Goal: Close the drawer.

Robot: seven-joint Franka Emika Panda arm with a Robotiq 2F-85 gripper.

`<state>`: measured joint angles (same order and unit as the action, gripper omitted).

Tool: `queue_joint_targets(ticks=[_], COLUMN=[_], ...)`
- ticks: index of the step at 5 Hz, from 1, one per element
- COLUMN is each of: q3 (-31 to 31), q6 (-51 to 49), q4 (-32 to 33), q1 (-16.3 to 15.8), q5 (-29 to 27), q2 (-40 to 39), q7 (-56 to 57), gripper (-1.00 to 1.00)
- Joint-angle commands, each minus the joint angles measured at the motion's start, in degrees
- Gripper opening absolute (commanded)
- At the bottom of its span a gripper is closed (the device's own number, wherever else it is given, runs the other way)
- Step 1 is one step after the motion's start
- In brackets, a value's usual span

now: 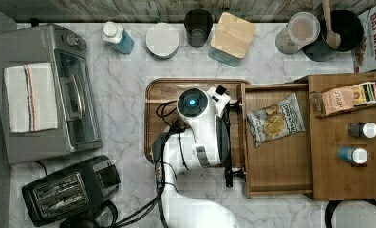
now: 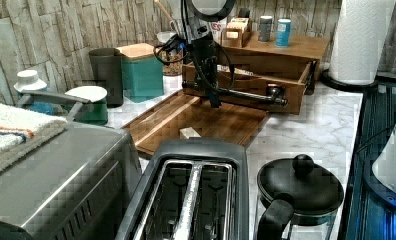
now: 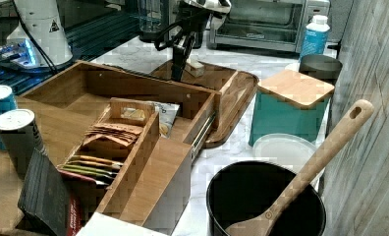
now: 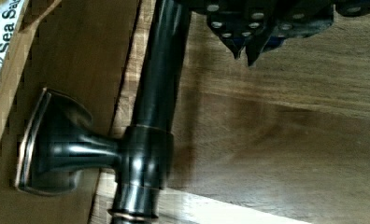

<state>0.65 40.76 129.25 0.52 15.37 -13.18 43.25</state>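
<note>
Drawer [image 1: 278,166] found pulled well out from cabinet [image 1: 347,180], chip bag [image 1: 275,121] inside. Gripper [image 2: 213,97] positioned at black handle bar [image 2: 236,94], over serving tray [image 2: 226,125]. Fingers apparently closed, nothing gripped; contact with bar not confirmed. Risk noted: fingers slipping over bar if pushed off-centre, drawer skewed on runners.

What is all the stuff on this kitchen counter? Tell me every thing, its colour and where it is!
drawer: one, brown wood with a black bar handle, pulled open at the top view's right
chip bag: one, silvery, inside the drawer
serving tray: one, dark wood, beside the drawer front
cabinet top: one, brown
bottles: two, on the cabinet top
toaster oven: one, grey, top view's left
striped towel: one, white, on the toaster oven
toaster: one, black
teal box: one, wooden lid
black pot: one, holds a wooden spoon
gripper: one, dark, next to the handle
</note>
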Motion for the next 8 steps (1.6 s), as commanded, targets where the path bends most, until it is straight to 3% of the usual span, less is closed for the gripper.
queue_joint_targets(ticks=[1,3,5,6,8], q3=[-4.3,-6.9,-11.4,-16.3,-17.4], q6=[-0.2,3.6,4.6,7.9,7.3], q4=[-3.1,-4.8,-8.0,-9.3,-18.2], q1=[8.1,12.8,13.9,12.3,17.9], q5=[-1.2,-3.4,-1.9,-5.3,-9.8], q2=[4.4,2.5,1.2,-0.3,-5.9], q7=[14.2,24.1,27.5,30.5,40.7], gripper=[-1.00,-1.00,-1.00,-1.00,-1.00])
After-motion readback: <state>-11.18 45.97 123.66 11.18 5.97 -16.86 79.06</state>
